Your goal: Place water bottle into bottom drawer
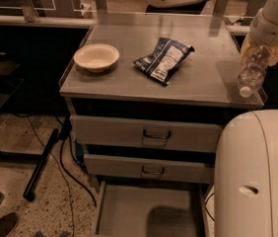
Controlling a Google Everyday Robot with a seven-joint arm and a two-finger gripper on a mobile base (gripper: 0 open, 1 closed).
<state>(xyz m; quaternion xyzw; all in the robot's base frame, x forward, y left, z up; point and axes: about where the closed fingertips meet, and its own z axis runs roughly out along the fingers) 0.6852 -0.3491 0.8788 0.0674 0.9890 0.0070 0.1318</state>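
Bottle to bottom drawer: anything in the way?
Only the cabinet top under the water bottle, which the gripper holds over its right front corner. The bottom drawer stands open below.

The single camera looked down steeply from in front of the table (129,38), facing its drawer fronts at middling range. It took in the whole top, both upper drawers (109,130) and part of the open bottom drawer (129,212). The robot's white body (257,177) blocked the lower right corner. The claw (260,52) sat at the upper right edge, clasping the water bottle (251,74).
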